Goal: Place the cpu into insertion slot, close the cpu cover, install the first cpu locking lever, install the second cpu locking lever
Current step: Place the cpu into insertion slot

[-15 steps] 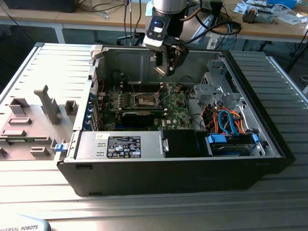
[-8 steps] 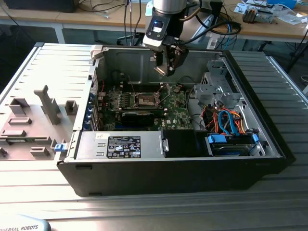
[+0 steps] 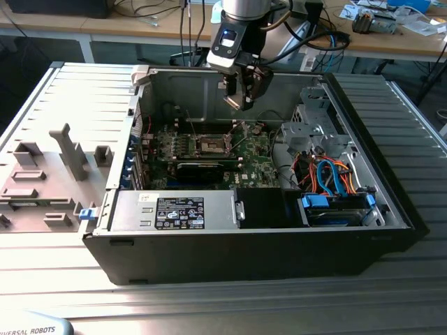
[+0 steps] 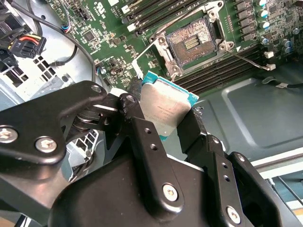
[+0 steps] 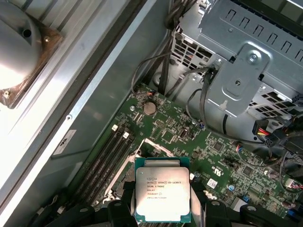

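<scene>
Item: cpu [image 4: 165, 111], clamped by its edges in the end effector [image 4: 163, 116], held well above the insertion slot [image 4: 191, 42], not yet seated.
Hazards: any tilt or rotation on descent could damage the slot. A slip in the narrow edge grip could drop the chip beside the slot.

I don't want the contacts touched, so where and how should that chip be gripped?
Probably by two opposite edges, coming in from a third side, as the gripper holds the chip: it is thin, flat and square, so those edges are parallel.
</scene>
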Controlling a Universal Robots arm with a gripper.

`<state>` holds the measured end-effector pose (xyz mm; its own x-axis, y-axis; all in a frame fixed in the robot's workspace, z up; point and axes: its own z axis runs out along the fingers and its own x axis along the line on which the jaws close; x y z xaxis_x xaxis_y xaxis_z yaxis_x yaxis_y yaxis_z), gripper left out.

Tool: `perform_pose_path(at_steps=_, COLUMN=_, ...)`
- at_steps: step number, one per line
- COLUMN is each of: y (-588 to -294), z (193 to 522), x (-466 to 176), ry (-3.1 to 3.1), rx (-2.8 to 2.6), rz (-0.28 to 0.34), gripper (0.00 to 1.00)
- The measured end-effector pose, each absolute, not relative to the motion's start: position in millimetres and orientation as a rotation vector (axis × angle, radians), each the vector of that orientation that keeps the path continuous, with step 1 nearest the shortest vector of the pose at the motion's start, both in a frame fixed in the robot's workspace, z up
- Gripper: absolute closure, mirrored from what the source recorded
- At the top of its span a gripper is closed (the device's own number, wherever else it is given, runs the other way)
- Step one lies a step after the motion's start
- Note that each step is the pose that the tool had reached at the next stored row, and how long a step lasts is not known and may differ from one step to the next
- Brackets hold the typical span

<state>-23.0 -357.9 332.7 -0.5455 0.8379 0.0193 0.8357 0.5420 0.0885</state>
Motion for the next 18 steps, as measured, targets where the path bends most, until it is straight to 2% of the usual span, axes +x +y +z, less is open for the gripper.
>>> perform_pose_path(at_steps=18, y=-357.9, z=332.7, x=-23.0, ry=2.710, rx=1.530, rz=0.135, gripper=0.46)
